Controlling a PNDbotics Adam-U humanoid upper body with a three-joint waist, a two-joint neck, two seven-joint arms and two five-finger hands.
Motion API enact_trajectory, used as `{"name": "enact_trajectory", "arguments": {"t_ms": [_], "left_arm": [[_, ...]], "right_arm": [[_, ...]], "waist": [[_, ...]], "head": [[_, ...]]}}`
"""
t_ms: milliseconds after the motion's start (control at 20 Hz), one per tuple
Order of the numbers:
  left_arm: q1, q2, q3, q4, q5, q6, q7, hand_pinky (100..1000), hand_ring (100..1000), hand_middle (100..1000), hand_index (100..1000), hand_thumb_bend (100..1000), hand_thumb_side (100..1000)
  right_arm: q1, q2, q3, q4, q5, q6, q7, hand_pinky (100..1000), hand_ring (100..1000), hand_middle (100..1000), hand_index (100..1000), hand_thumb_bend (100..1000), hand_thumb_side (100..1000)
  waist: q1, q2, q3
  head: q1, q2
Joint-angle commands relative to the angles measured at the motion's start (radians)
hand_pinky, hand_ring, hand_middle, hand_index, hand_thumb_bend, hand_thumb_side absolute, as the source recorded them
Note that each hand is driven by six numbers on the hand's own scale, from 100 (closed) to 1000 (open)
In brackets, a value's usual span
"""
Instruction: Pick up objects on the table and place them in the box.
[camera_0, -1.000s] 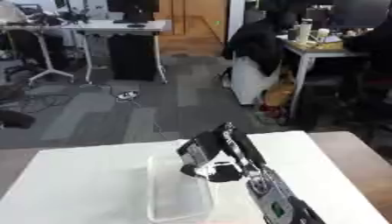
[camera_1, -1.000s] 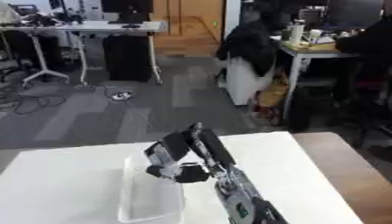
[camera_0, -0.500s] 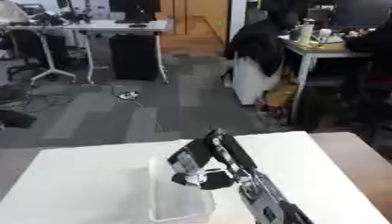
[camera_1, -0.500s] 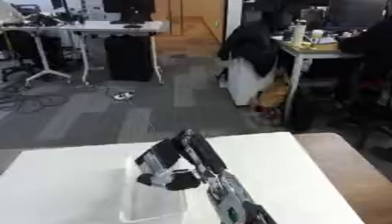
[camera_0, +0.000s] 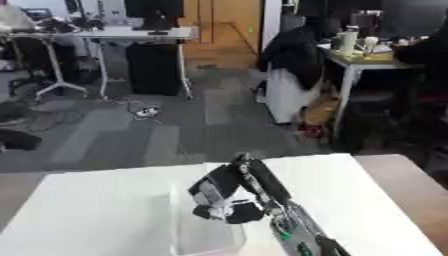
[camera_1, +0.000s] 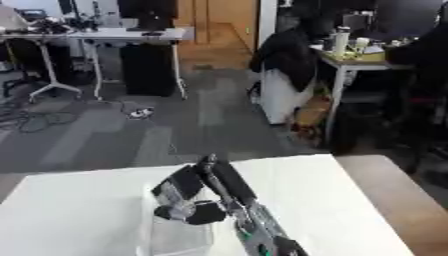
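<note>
right hand (camera_0: 229, 200) is held over the clear box (camera_0: 188, 235) at table (camera_0: 96, 210) centre, fingers curled w/ thumb as if for a drop, tho no carried obj. can be made out.

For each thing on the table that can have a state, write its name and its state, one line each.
right hand: over the box, fingers curled; whether it holds anything cannot be told.
box: clear, upright on the table, open at the top; contents cannot be made out.
table: white, bears the box.
left hand: not in view.
</note>
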Motion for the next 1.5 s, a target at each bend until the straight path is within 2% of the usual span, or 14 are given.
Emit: {"name": "enact_trajectory", "arguments": {"t_ms": [50,100,150,200,250,350,550,650,800,1050,1250,1300,1350,1500], "left_arm": [[-0.021,0.007,0.004,-0.014,0.004,-0.001,-0.002,591,609,745,861,155,1000],[-0.022,0.007,0.004,-0.014,0.004,-0.001,-0.002,591,609,745,861,155,1000],[-0.022,0.007,0.004,-0.014,0.004,-0.001,-0.002,591,609,745,861,155,1000],[-0.022,0.007,0.004,-0.014,0.004,-0.001,-0.002,591,609,745,861,155,1000],[-0.022,0.007,0.004,-0.014,0.004,-0.001,-0.002,591,609,745,861,155,1000],[-0.023,0.006,0.004,-0.014,0.004,-0.001,-0.002,591,609,745,861,155,1000],[-0.023,0.007,0.004,-0.014,0.004,-0.001,-0.002,590,609,744,861,155,1000],[-0.022,0.007,0.004,-0.014,0.004,0.0,-0.002,590,609,744,861,155,1000],[-0.023,0.007,0.005,-0.015,0.004,0.0,-0.002,590,610,744,861,155,1000],[-0.021,0.008,0.008,-0.014,0.001,0.0,0.002,590,609,744,861,154,1000],[-0.017,0.008,0.009,-0.014,0.001,-0.001,0.003,589,608,744,861,154,1000],[-0.016,0.008,0.009,-0.014,0.001,-0.001,0.003,589,609,744,861,154,1000],[-0.016,0.007,0.009,-0.013,0.001,-0.001,0.003,589,609,744,861,154,1000],[-0.014,0.006,0.014,-0.014,0.003,-0.001,0.008,590,609,744,861,154,1000]], "right_arm": [[-0.032,0.007,-0.01,-0.002,0.023,-0.006,-0.012,100,100,101,396,718,786],[-0.032,0.006,-0.01,0.001,0.035,-0.007,-0.015,100,100,100,382,710,766],[-0.033,0.005,-0.008,0.004,0.051,-0.01,-0.016,100,108,224,530,761,962],[-0.032,0.003,-0.007,0.007,0.071,-0.013,-0.016,100,100,192,495,755,914],[-0.032,0.003,-0.007,0.009,0.089,-0.019,-0.017,100,287,387,672,769,1000],[-0.03,0.003,-0.006,0.015,0.119,-0.037,-0.012,100,403,512,756,755,1000],[-0.028,0.003,-0.007,0.025,0.144,-0.077,0.007,348,529,649,830,743,1000],[-0.027,0.002,-0.011,0.028,0.145,-0.086,0.011,402,551,669,843,731,1000],[-0.017,-0.005,-0.023,0.02,0.128,-0.088,-0.007,391,535,652,826,706,1000],[0.051,-0.031,-0.055,-0.03,-0.043,-0.091,-0.127,279,445,543,758,589,1000],[0.07,0.001,-0.066,-0.178,-0.247,-0.099,-0.219,223,368,447,682,485,1000],[0.072,0.012,-0.065,-0.226,-0.282,-0.094,-0.226,216,361,445,674,538,1000],[0.073,0.024,-0.064,-0.276,-0.306,-0.087,-0.226,210,355,441,665,468,1000],[0.077,0.05,-0.071,-0.42,-0.337,-0.045,-0.198,212,348,433,647,432,1000]], "waist": [[0.004,-0.008,0.003],[0.003,-0.008,0.003],[0.003,-0.008,0.004],[0.003,-0.008,0.004],[0.003,-0.008,0.004],[0.003,-0.009,0.004],[0.003,-0.008,0.004],[0.003,-0.008,0.004],[0.003,-0.008,0.003],[0.005,-0.004,-0.003],[0.012,-0.005,-0.01],[0.013,-0.005,-0.011],[0.014,-0.005,-0.012],[0.017,-0.007,-0.017]], "head": [[0.001,-0.018],[0.002,-0.018],[0.002,-0.019],[0.002,-0.02],[0.002,-0.021],[0.004,-0.023],[0.004,-0.026],[0.004,-0.027],[-0.001,-0.04],[-0.021,-0.138],[-0.051,-0.2],[-0.064,-0.21],[-0.079,-0.219],[-0.11,-0.228]]}}
